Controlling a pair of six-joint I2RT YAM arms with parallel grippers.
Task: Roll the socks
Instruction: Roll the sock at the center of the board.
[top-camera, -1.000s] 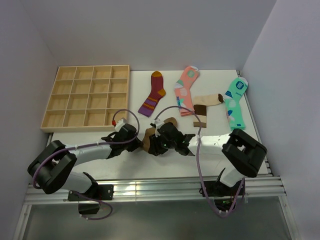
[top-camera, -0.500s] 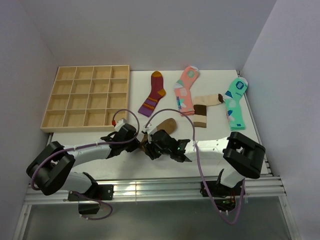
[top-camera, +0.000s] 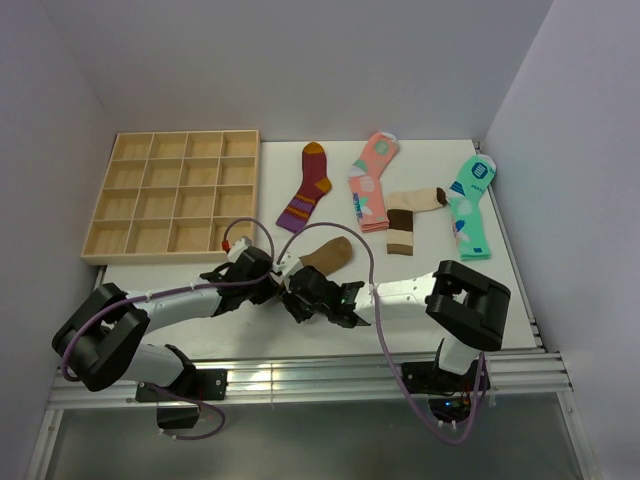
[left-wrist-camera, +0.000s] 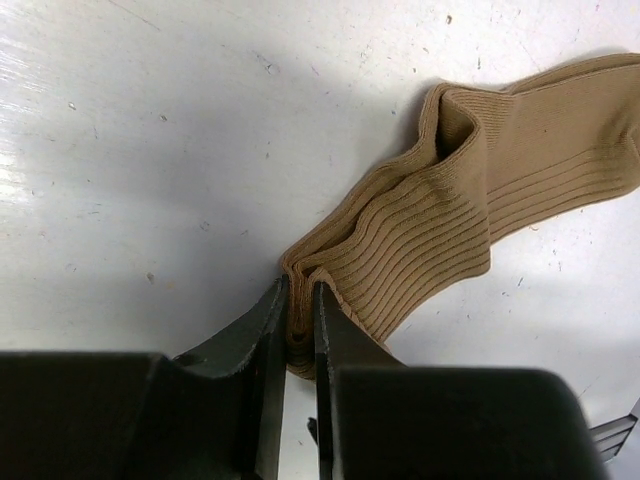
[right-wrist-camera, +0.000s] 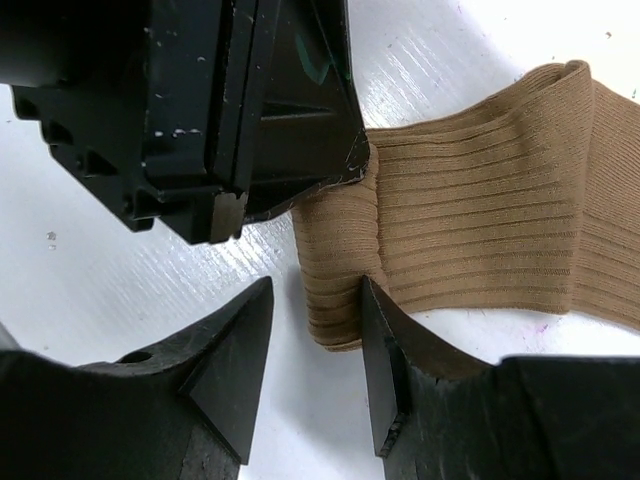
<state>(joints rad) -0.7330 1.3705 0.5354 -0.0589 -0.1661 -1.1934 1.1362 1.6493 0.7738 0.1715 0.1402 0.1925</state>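
Observation:
The plain brown sock (top-camera: 326, 254) lies near the table's front middle, its near end folded into a small roll (right-wrist-camera: 338, 270). My left gripper (top-camera: 276, 286) is shut on that folded end (left-wrist-camera: 300, 300), pinching ribbed layers between its fingers. My right gripper (top-camera: 300, 302) is open astride the same roll (right-wrist-camera: 317, 287); its right finger (right-wrist-camera: 385, 360) touches the roll and its left finger stands apart. The rest of the brown sock (left-wrist-camera: 500, 190) stretches away flat on the table. The beige sock with dark brown toe and band (top-camera: 408, 214) lies bent at the back right, away from both grippers.
A wooden tray of compartments (top-camera: 180, 196) fills the back left. A maroon striped sock (top-camera: 307, 187), a pink patterned sock (top-camera: 371, 180) and a mint-green sock (top-camera: 470, 205) lie along the back. The left gripper's black body (right-wrist-camera: 200, 100) sits close against the right gripper.
My right gripper has slid a little left, staying by the sock's rolled end. The left gripper has kept its pinch in place.

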